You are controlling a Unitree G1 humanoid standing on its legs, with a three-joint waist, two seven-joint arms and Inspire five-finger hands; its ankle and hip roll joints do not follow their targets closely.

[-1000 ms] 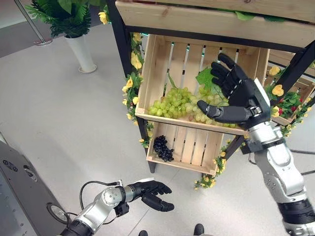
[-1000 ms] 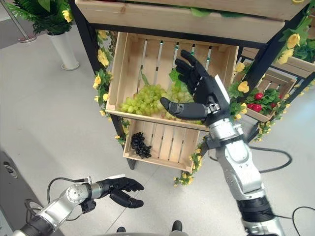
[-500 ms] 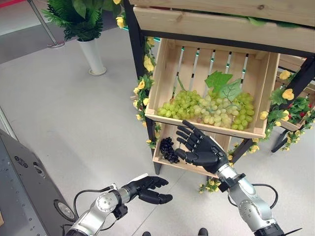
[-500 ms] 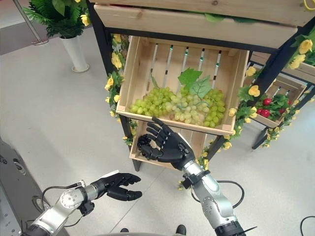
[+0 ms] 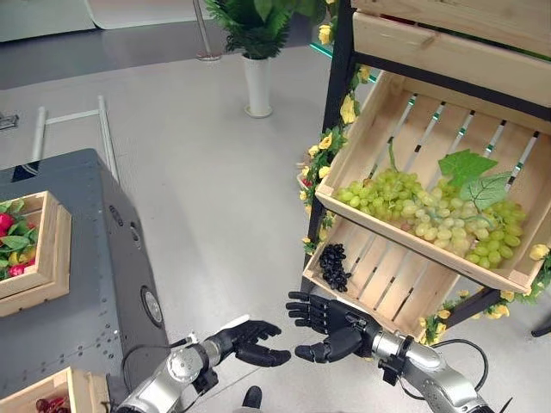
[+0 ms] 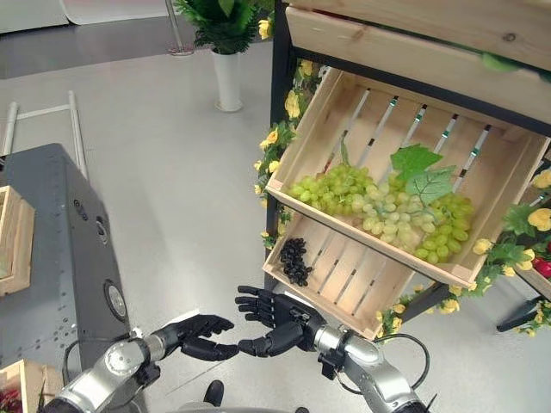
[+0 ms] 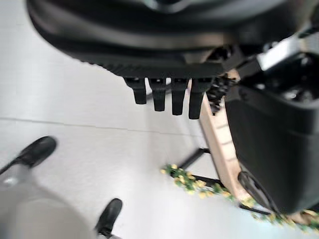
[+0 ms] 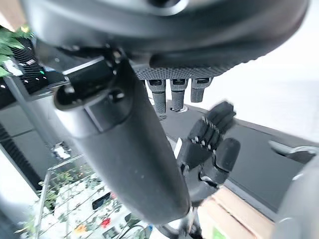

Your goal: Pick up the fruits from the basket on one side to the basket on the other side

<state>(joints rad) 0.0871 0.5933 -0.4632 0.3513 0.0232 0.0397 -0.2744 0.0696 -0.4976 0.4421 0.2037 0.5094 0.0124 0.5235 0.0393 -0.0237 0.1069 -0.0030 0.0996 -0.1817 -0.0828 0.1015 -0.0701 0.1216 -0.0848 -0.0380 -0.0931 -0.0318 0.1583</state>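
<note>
— Where do the hands stand?
— High over the grey floor [image 5: 215, 198], facing each other and just apart: the right hand [image 5: 331, 325] with fingers spread and empty, the left hand [image 5: 250, 338] loosely curled, thumb out, holding nothing.

— And the fruit?
— A dark grape bunch [image 5: 333, 266] lies in the lower wooden crate [image 5: 405, 297] just beyond the right hand. Green grapes [image 5: 430, 215] with leaves fill the tilted upper crate [image 5: 379, 112] above it. A crate of red fruit [image 5: 30, 249] sits on the grey cabinet [image 5: 103, 284], well off beyond the left hand.
</note>
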